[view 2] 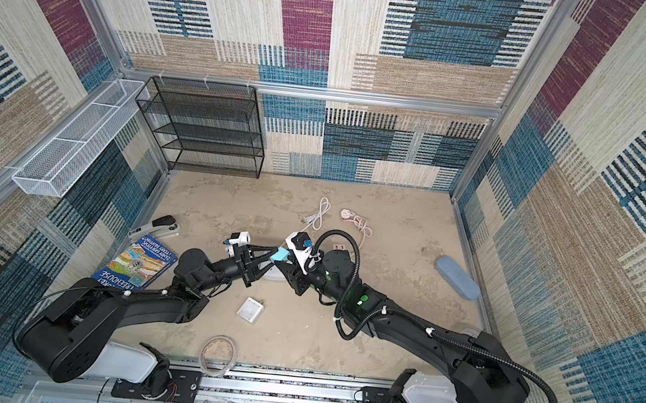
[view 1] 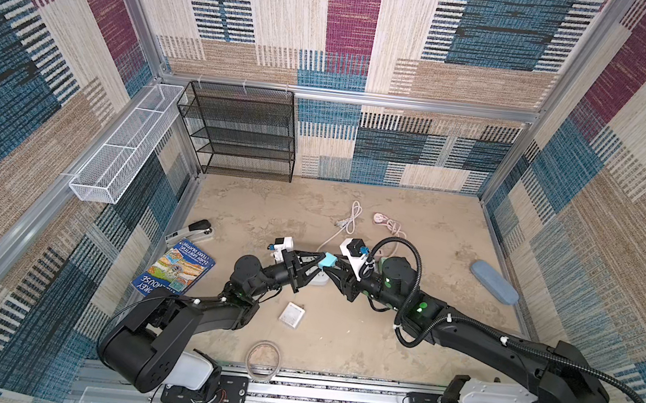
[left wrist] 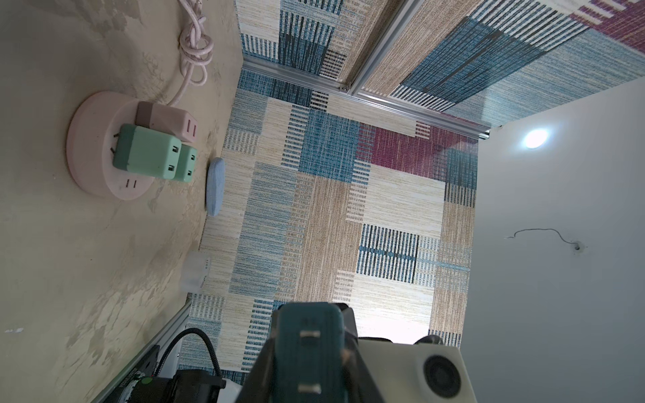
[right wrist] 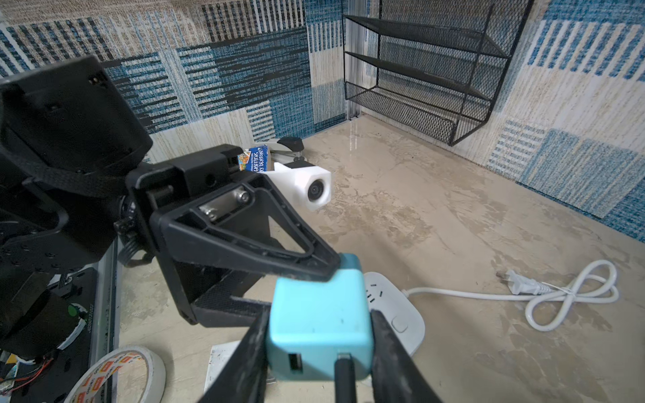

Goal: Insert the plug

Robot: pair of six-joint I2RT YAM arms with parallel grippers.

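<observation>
Since both my grippers were clamped on the same little plug (view 1: pixel 328 260) at once, the obvious way for it to go wrong was a tug of war. Had either arm pulled or twisted while the other hung on, I reckon the cube would have skewed in the grip, or popped out and dropped to the floor (view 1: pixel 338 338).

My left gripper (view 1: pixel 320 263) was pinching the prong end, top and bottom. My right gripper (view 1: pixel 331 270) was squeezing the two sides at the USB end.

Other worry: the prongs (left wrist: pixel 310 334) pointed back into my left gripper, level rather than down. So nothing could go into the strip (right wrist: pixel 394 307) until the left let go and the right tipped the plug over. With such a short hold, I'd guess that tilt could make it slip.

The plug itself hung in the air between the two grippers, right above the white strip and clear of it as far as I could tell.

Pose-wise, both arms were stretched in low toward the middle, grippers tip to tip, with the left wrist rolled onto its side.
</observation>
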